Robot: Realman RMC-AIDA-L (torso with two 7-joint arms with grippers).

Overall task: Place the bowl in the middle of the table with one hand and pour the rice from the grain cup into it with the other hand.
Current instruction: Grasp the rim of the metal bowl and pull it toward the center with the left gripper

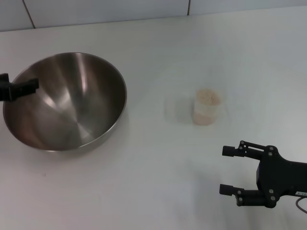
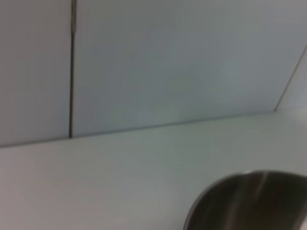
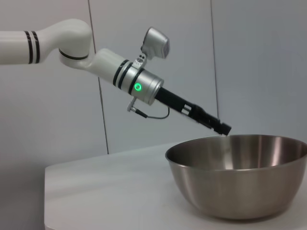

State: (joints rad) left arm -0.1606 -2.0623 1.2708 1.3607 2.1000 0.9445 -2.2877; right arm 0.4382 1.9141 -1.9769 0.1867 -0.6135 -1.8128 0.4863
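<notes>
The steel bowl (image 1: pixel 67 103) stands on the white table (image 1: pixel 153 191) at the left. It also shows in the right wrist view (image 3: pixel 240 177) and, in part, in the left wrist view (image 2: pixel 249 201). My left gripper (image 1: pixel 21 89) is at the bowl's left rim; in the right wrist view its tip (image 3: pixel 221 128) meets the far rim. The clear grain cup (image 1: pixel 207 109) stands upright right of centre, filled with pale rice (image 1: pixel 207 96). My right gripper (image 1: pixel 222 170) is open and empty, low near the front right, apart from the cup.
A pale wall with panel seams (image 1: pixel 189 7) runs along the table's far edge. Bare tabletop lies between the bowl and the cup. The table's edge (image 3: pixel 45 191) shows in the right wrist view.
</notes>
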